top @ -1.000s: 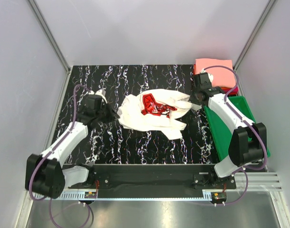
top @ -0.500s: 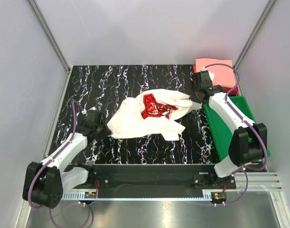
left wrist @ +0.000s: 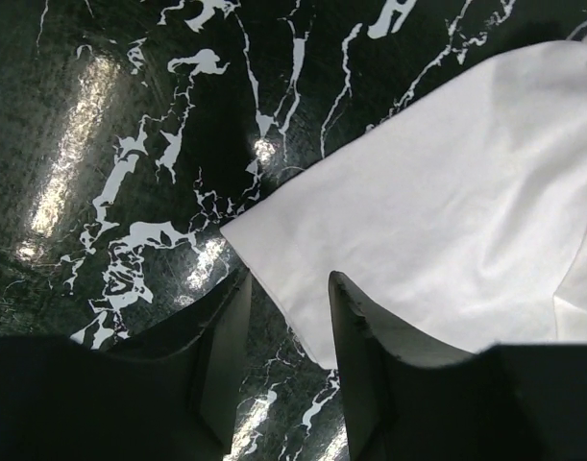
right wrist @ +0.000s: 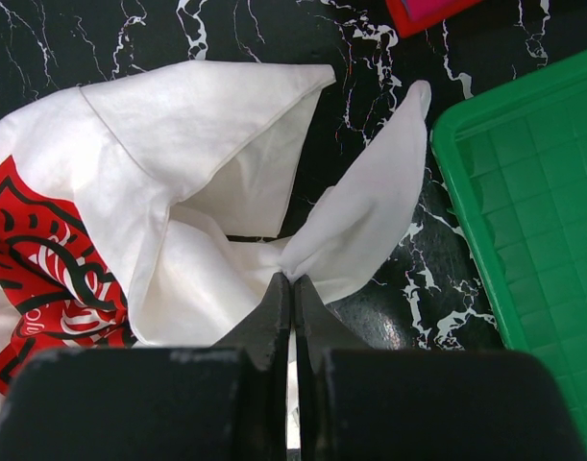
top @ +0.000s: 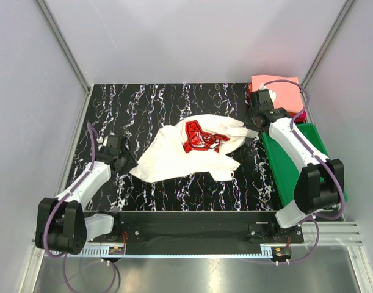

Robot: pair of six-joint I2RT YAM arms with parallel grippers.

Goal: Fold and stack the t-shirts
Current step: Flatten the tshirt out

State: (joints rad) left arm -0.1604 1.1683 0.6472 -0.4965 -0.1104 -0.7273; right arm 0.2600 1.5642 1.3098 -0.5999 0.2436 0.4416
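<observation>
The cream-white t-shirt (top: 174, 157) with the red chest print (top: 201, 137) lies crumpled and partly spread in the middle of the black marbled table. My left gripper (top: 126, 163) is open at the shirt's lower-left corner. In the left wrist view the flat cloth corner (left wrist: 447, 202) lies on the table and its edge runs between my spread fingers (left wrist: 285, 298). My right gripper (top: 253, 127) is shut on a pinched fold at the shirt's right end (right wrist: 291, 280). A folded salmon-pink t-shirt (top: 278, 91) lies on a red one (top: 300, 114) at the back right.
A green plastic tray (top: 296, 174) stands along the table's right side, just right of my right gripper; it also shows in the right wrist view (right wrist: 533, 192). White walls enclose the table. The stack's red edge (right wrist: 423, 8) shows at the top of the right wrist view.
My left gripper has dragged the shirt's left corner toward the near left, spreading the cloth, and now stands open around it. The right gripper has held its fold almost still.
</observation>
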